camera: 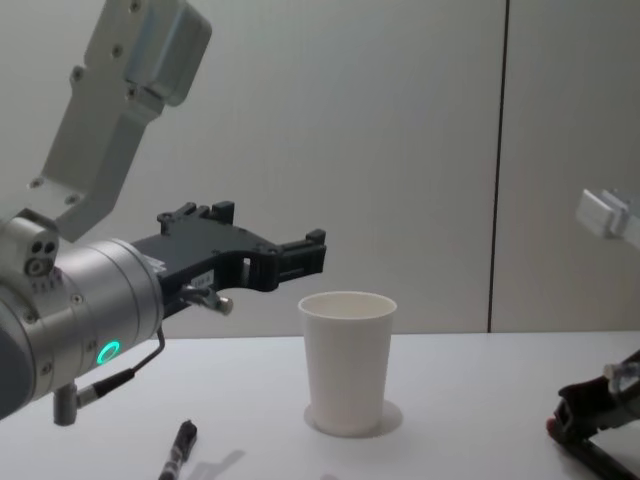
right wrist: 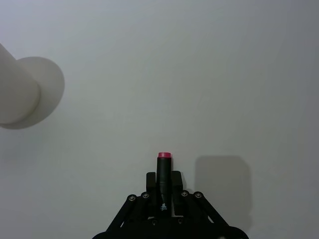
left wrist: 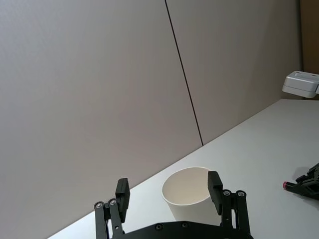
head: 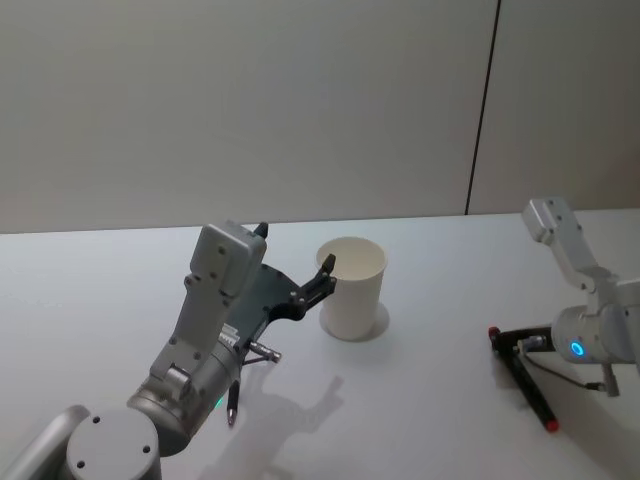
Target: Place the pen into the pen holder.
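The pen holder [head: 352, 290] is a plain white paper cup standing upright mid-table, also seen in the chest view [camera: 347, 360]. My left gripper [head: 296, 250] hovers just left of it at rim height, open and holding nothing, one fingertip [head: 326, 266] close to the rim. A black pen [head: 232, 400] lies on the table below my left arm. At the right, low over the table, my right gripper [right wrist: 163, 177] is shut on a black pen with a pink end [right wrist: 164, 158] that pokes out past its fingers.
The held pen's other end, with a red tip [head: 530, 390], reaches out over the white table [head: 420, 400] under my right gripper. A grey wall rises along the table's far edge. Open tabletop lies between the cup and my right arm.
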Controlling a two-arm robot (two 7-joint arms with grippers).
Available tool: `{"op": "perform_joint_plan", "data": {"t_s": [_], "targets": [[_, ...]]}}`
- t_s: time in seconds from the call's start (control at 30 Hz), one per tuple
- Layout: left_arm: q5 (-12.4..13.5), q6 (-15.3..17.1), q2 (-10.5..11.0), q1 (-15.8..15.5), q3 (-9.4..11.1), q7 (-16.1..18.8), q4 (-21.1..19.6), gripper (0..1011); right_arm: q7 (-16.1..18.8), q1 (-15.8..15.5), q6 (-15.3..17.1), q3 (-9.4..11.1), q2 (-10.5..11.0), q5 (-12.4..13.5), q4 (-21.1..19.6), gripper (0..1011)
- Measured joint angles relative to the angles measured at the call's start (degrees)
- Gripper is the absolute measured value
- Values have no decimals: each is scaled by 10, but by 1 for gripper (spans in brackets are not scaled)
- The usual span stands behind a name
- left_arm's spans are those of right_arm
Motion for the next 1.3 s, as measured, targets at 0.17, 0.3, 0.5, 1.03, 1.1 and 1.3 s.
{"op": "perform_joint_plan", "data": {"t_s": [0.17, 0.3, 0.5, 1.03, 1.1, 1.3], "targets": [[0, 0, 0, 0, 0, 0, 0, 1000, 1, -2, -1, 0, -1, -2, 1, 166], [0, 0, 0, 0, 0, 0, 0, 1000, 2, -3, -4, 0, -1, -2, 1, 166], [0, 0, 0, 0, 0, 0, 0, 1000, 4, -8, -16, 0, -1, -3, -2, 166], [0, 0, 0, 0, 0, 0, 0, 1000, 19, -30, -99, 4, 9, -4, -46, 165], [0, 0, 0, 0, 0, 0, 0, 1000, 21, -35, -116, 5, 11, -4, -55, 165], [0, 0, 0, 0, 0, 0, 0, 1000, 25, -47, -162, 7, 17, -4, -76, 165]]}}
